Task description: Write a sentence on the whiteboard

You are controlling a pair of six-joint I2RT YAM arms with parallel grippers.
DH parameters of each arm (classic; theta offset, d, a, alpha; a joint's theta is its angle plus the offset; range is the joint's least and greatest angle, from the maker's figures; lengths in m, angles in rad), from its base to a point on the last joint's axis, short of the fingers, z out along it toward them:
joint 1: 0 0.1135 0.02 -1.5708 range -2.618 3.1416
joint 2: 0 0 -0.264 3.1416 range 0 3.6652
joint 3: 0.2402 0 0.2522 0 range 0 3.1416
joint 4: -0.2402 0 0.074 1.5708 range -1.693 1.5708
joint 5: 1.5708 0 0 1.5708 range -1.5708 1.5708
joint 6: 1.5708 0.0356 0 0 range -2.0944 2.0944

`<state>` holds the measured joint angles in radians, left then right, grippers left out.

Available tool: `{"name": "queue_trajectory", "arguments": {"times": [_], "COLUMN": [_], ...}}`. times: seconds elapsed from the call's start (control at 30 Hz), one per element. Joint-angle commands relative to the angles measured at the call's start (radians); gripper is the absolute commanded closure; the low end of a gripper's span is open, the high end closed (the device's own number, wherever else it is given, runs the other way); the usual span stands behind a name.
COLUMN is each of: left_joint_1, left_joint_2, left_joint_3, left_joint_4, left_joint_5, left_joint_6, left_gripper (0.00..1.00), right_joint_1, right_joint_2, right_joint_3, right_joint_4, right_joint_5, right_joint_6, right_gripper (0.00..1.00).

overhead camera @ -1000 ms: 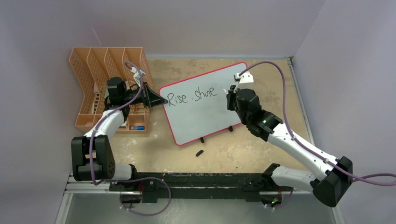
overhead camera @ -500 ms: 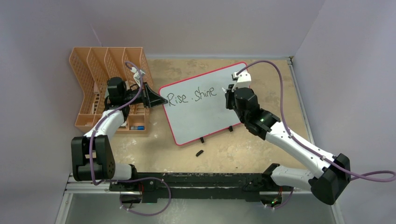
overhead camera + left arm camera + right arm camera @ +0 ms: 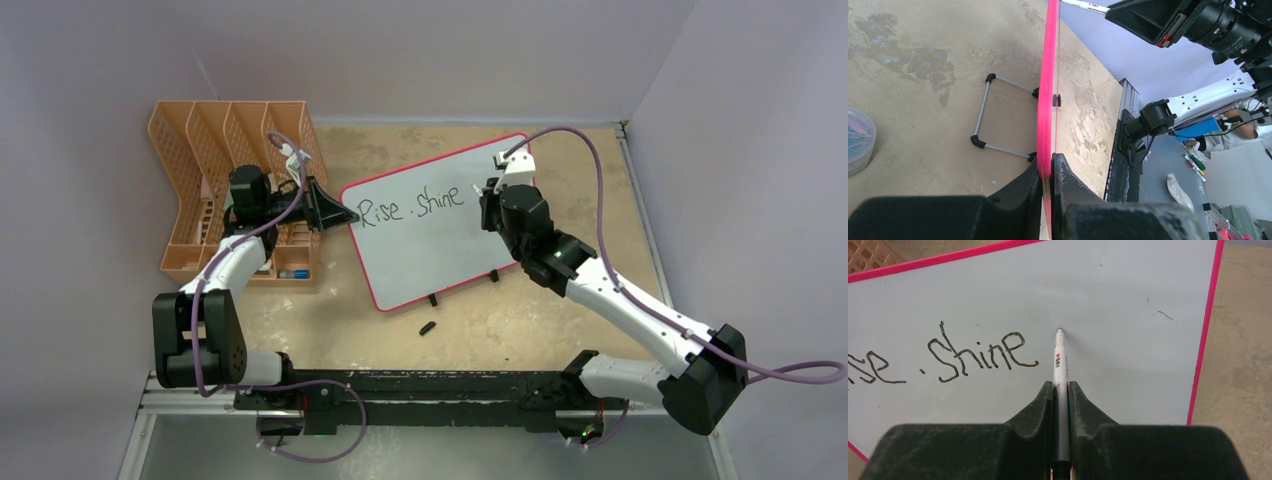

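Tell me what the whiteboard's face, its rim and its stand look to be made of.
Whiteboard face: smooth, slightly glossy white coating, perhaps melamine or painted sheet; the lettering sits crisply on it. Rim: bright pink, smooth and even, probably plastic. Stand: thin grey rod with dull sheen, likely metal wire; its black corner caps look like rubber or plastic.

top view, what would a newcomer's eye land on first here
The whiteboard with its pink rim, propped up mid-table, stands out first, with black handwriting reading "Rise . shine" across its upper part. The right gripper holds a white marker with its tip at the board just right of "shine", while the left gripper clamps the board's left edge. An orange mesh rack sits at the far left.
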<state>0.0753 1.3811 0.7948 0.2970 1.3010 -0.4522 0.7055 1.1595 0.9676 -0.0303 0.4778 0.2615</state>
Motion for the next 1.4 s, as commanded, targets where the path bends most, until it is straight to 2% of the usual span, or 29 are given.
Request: {"name": "queue_trajectory", "arguments": {"times": [0.0,0.83,1.37], "left_joint_1": [-0.011,-0.011,-0.011], "left_joint_2": [-0.01,-0.013,-0.013], "left_joint_3": [0.029,0.029,0.028], "left_joint_4": [-0.001,-0.006,-0.006], "left_joint_5": [-0.02,-0.025,-0.027], "left_joint_6": [0.032,0.037,0.036], "left_gripper": [1.0,1.0,1.0], "right_joint_1": [-0.007,-0.029,-0.035], "right_joint_2": [0.007,-0.022,-0.044], "right_joint_3": [0.051,-0.021,0.013], "right_joint_4": [0.058,-0.042,-0.005], "right_joint_5": [-0.007,0.023,0.036], "right_joint_6": [-0.018,0.02,0.005], "right_gripper": [1.0,1.0,1.0]}}
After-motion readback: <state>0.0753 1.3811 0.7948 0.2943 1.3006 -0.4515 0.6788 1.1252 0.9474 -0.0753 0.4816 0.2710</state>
